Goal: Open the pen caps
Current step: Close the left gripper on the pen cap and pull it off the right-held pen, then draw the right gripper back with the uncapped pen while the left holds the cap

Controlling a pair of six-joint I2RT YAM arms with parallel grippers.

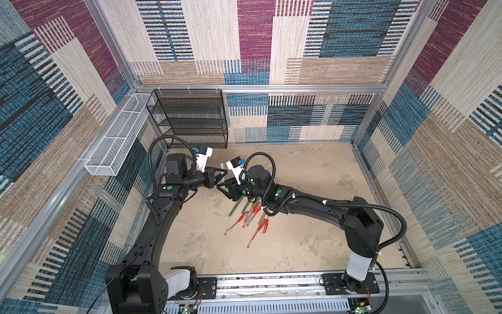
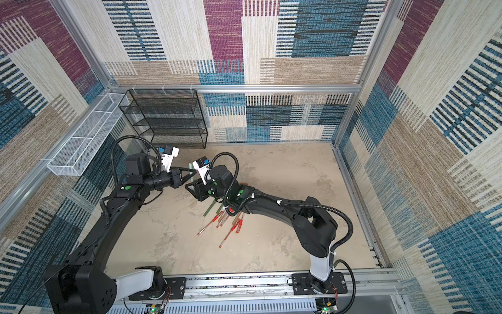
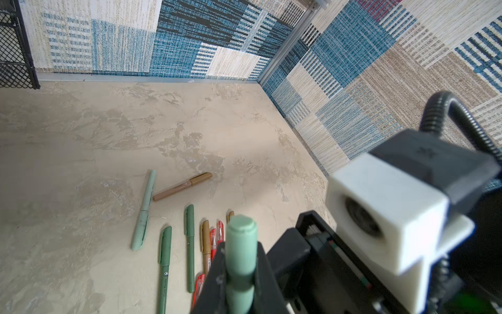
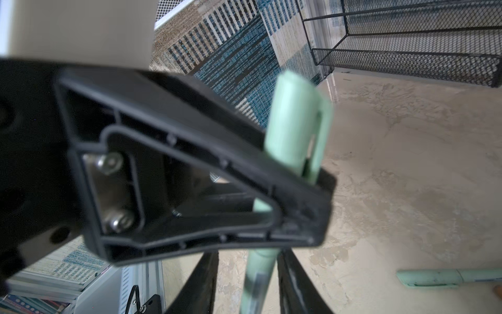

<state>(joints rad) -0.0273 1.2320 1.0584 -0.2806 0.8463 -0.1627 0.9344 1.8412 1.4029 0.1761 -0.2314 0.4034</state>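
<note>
Pulling the pale mint plastic pen cap point(image 4: 293, 114) off cleanly calls for a straight draw along the pen's axis. The left gripper point(image 1: 224, 174) is clamped tight on the cap's lower end, so the right gripper point(image 4: 245, 288) ought to close firmly on the slim mint barrel point(image 4: 260, 265) before the arms draw apart. Neither wrist should twist, or the barrel may skew between the pads. The right jaws look slightly parted around the barrel, with a sliver of the mottled beige table point(image 1: 312, 190) showing on one side, though that view is blurred and I would not swear to it. Both arms reach in from the near side and meet tip to tip above the table, the right gripper just below the left. Between them the pen stands roughly upright, clear of the other green, brown and red pens point(image 1: 245, 217) lying under the right forearm.
</note>
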